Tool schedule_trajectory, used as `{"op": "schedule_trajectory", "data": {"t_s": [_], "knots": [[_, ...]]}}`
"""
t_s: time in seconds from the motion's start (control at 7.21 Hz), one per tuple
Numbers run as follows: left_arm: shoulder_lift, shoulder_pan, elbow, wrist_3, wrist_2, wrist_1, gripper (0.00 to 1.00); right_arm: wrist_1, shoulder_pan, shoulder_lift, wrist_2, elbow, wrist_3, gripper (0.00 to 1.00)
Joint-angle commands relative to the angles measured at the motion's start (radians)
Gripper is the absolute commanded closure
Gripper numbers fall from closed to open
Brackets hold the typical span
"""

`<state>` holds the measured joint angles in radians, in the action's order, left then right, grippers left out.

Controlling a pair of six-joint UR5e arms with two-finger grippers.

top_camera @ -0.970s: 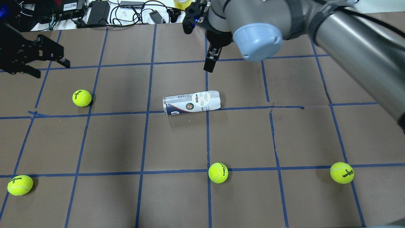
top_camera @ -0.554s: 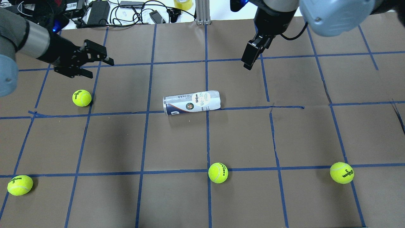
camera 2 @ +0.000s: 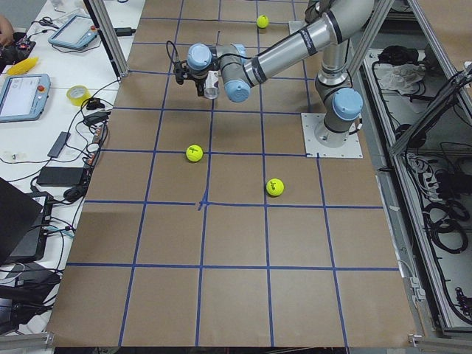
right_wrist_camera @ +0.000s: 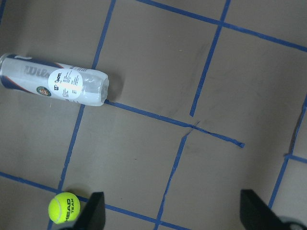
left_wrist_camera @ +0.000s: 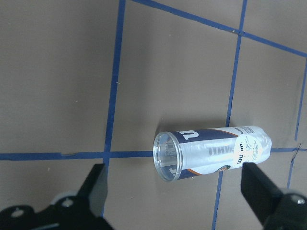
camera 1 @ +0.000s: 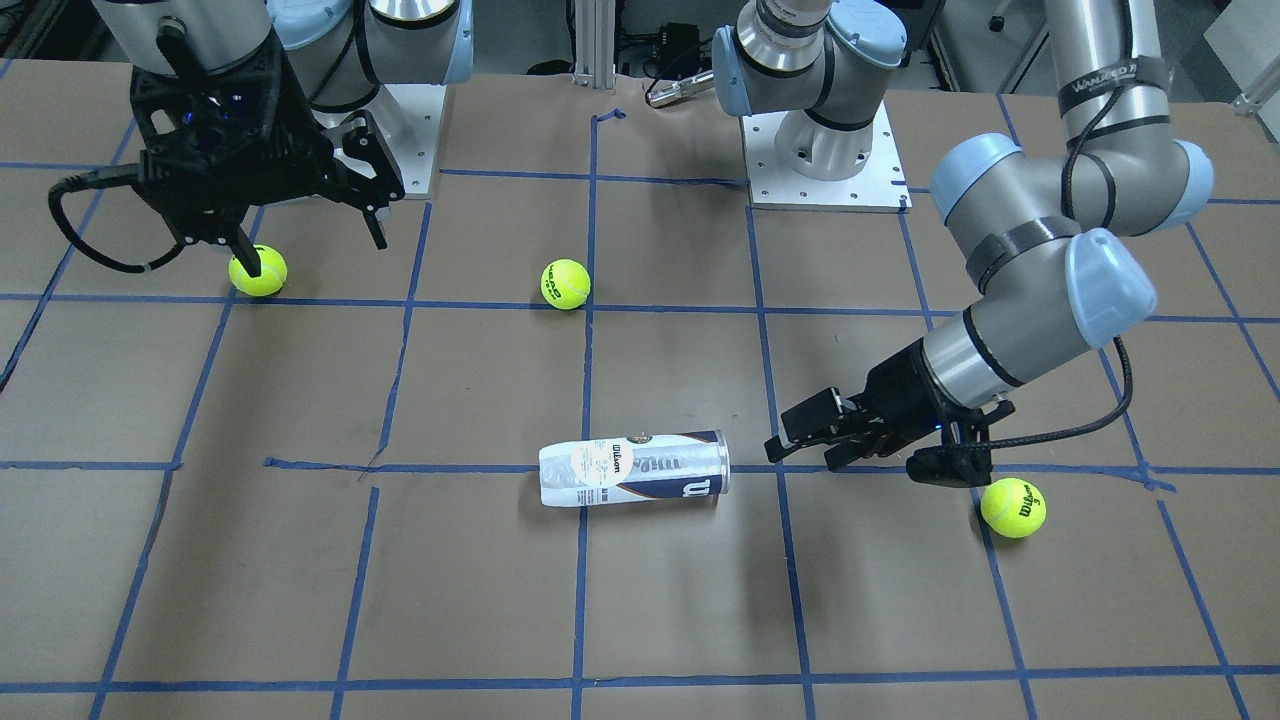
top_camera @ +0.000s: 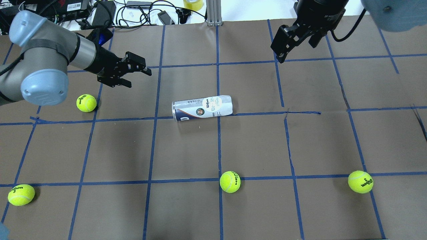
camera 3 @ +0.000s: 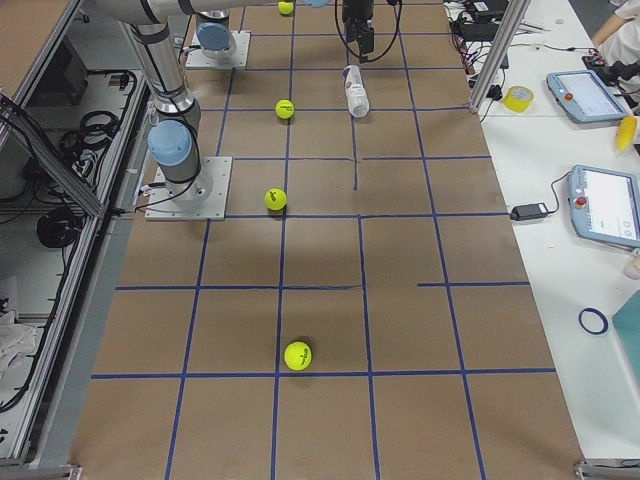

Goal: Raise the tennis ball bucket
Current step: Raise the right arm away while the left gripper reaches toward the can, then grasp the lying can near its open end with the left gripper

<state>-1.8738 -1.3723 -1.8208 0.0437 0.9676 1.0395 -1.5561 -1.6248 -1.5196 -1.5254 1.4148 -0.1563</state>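
The tennis ball bucket (top_camera: pixel 201 108) is a clear can with a white-and-navy Wilson label. It lies on its side on the brown table, silver rim pointing to the left of the overhead view, and looks empty. It also shows in the front view (camera 1: pixel 633 469), the left wrist view (left_wrist_camera: pixel 211 153) and the right wrist view (right_wrist_camera: pixel 53 81). My left gripper (top_camera: pixel 140 79) is open and empty, left of and beyond the rim end, not touching; its fingers (left_wrist_camera: pixel 93 184) frame the can. My right gripper (top_camera: pixel 282 50) is open and empty, far back right of the can.
Several yellow-green tennis balls lie loose: one (top_camera: pixel 86 103) under the left arm, one (top_camera: pixel 21 194) at the near left, one (top_camera: pixel 230 182) near the middle front, one (top_camera: pixel 360 182) at the near right. Cables and devices (top_camera: pixel 100 13) line the far edge.
My left arm has swung in from the far left toward the can's rim end. My right arm has moved from above the can's far side off to the back right. The can has not moved.
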Motion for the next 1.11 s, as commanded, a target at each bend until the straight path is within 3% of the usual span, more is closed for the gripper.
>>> {"op": "schedule_trajectory", "data": {"t_s": [0.0, 0.42, 0.97], "knots": [[-0.082, -0.049, -0.029, 0.001, -0.026, -0.004, 0.00, 0.011, 0.006, -0.011, -0.005, 0.001, 0.164, 0.00], [-0.149, -0.060, -0.032, -0.002, -0.058, -0.001, 0.00, 0.007, 0.057, -0.011, -0.004, 0.001, 0.152, 0.00], [-0.157, -0.133, -0.049, -0.053, -0.098, 0.001, 0.00, 0.011, 0.056, -0.030, -0.007, 0.003, 0.236, 0.00]]}}
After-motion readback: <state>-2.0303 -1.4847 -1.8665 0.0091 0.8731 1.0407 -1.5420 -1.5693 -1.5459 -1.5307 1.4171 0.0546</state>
